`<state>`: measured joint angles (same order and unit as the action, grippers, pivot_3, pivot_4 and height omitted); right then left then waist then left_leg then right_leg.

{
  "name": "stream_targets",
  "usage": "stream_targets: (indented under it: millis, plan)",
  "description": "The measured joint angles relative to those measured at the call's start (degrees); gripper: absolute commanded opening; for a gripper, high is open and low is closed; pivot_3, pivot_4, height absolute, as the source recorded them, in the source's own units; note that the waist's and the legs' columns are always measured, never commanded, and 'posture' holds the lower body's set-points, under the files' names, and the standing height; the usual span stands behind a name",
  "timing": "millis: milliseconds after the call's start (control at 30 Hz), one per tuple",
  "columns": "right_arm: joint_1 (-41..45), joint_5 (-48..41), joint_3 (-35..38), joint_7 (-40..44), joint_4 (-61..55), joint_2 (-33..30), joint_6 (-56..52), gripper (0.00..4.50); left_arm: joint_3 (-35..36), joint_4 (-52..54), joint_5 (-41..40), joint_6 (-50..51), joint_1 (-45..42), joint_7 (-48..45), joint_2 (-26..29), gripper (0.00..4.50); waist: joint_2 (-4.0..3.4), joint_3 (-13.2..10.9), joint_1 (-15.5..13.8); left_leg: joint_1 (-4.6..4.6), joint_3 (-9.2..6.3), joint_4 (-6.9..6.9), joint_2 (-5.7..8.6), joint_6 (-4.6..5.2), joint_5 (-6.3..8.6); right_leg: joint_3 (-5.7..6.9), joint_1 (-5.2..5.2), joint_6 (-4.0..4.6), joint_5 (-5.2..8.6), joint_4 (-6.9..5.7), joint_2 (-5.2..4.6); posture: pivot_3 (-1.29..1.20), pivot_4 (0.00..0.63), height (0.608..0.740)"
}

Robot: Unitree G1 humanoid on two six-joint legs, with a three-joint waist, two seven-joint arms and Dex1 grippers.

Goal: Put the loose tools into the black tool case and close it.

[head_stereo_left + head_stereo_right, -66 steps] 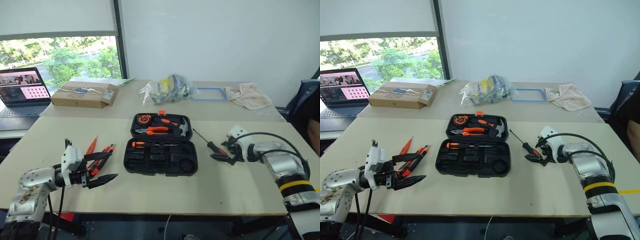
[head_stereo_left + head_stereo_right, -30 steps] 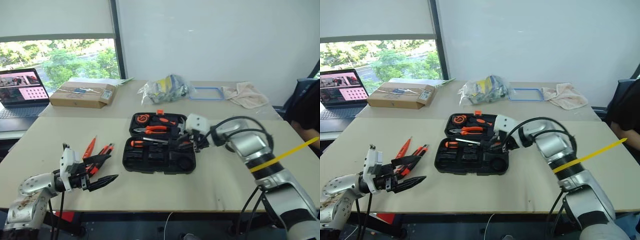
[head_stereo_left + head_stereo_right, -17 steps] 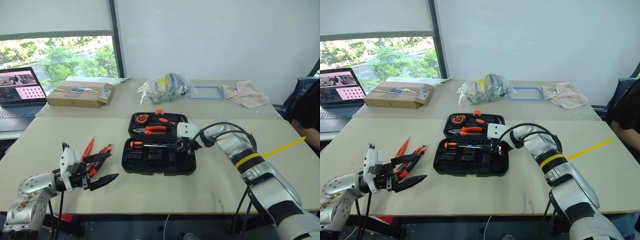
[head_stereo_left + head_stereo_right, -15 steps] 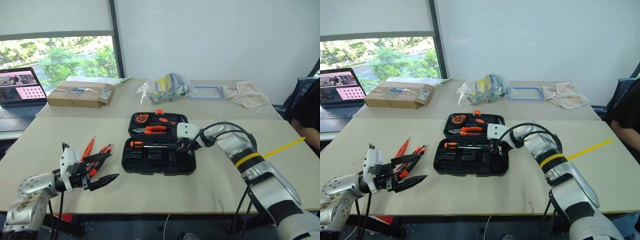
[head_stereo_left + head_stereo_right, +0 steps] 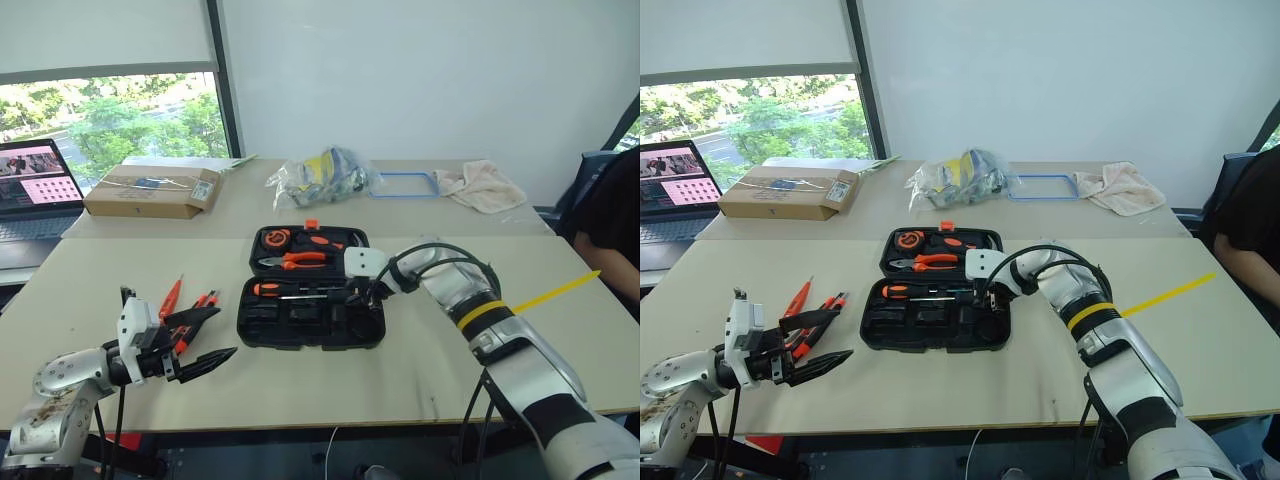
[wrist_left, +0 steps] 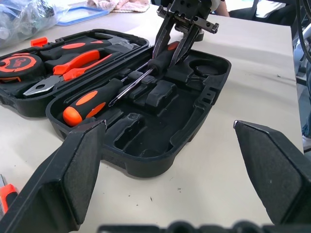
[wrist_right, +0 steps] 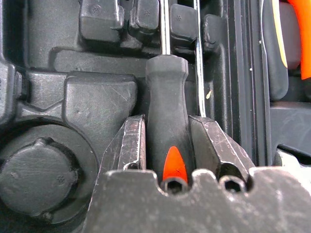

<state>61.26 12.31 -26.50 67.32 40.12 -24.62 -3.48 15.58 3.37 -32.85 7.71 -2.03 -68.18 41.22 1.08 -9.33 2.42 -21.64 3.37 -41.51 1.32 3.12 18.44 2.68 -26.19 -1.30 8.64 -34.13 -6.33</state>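
The black tool case (image 5: 300, 341) lies open at mid-table. Its front half holds one orange-and-black screwdriver (image 5: 268, 288). A second screwdriver (image 7: 167, 92) lies in the slot beside it, and my right gripper (image 5: 360, 295) is shut on its black handle, fingers (image 7: 133, 141) pressed against both sides. My left gripper (image 5: 225, 332) hovers open near the table's front left, pointing at the case. Behind it lie the remaining loose tools: a slim orange tester screwdriver (image 5: 172, 297) and an orange-and-black tool (image 5: 203, 303).
The case's back half holds pliers (image 5: 300, 260), a hammer and a tape measure. On the far table are a cardboard box (image 5: 150, 190), a plastic bag (image 5: 320, 175) and a cloth (image 5: 480, 187); a laptop stands left of the tables. A person (image 5: 615, 230) sits at the right edge.
My right gripper carried the screwdriver from the table right of the case over the case and lowered it into the slot. The left gripper stayed put. The camera shifted slightly.
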Motion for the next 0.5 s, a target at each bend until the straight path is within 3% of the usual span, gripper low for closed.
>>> stream_targets:
  millis: [100,333,367,400,500]
  plan:
    - [1.1,-2.0,2.0,3.6,-1.1,-0.9,0.2,3.58,0.1,0.3,0.0,0.0,0.0,0.3,0.1,4.50,0.00,0.0,0.1,0.02,0.00,0.01,-0.03,0.00,0.00,-0.01,0.00,0.01,-0.01,0.01,0.02,0.00,0.150,0.740]
    - [2.0,-5.1,3.2,13.0,-4.1,-3.2,0.6,3.58,1.5,0.9,0.0,0.0,1.5,1.5,0.2,4.50,-0.02,0.0,0.1,0.02,0.01,0.21,-0.02,0.00,0.00,-0.01,-0.08,0.03,-0.01,0.05,0.01,0.00,0.150,0.740]
    - [2.3,-5.8,3.6,13.4,-4.2,-3.2,0.6,3.06,1.5,0.9,0.1,0.0,1.8,1.7,0.2,4.50,-0.02,0.0,0.1,0.02,0.01,0.23,-0.02,0.00,0.00,-0.01,-0.07,0.03,-0.02,0.06,0.00,0.00,0.150,0.740]
    - [2.6,-6.2,4.4,13.5,-4.2,-3.0,0.6,2.89,1.5,0.9,0.1,0.0,2.0,1.9,0.2,4.50,-0.02,0.0,0.1,0.02,0.00,0.23,-0.02,0.00,0.00,0.00,-0.07,0.03,-0.01,0.06,0.00,0.00,0.150,0.740]
    - [2.7,-6.8,5.1,12.1,-3.3,-1.8,1.2,1.81,1.5,0.9,0.3,0.0,2.1,2.4,0.2,4.50,-0.02,0.0,0.1,0.03,0.01,0.23,-0.02,-0.01,0.00,0.00,-0.06,0.03,-0.02,0.05,-0.01,0.00,0.150,0.740]
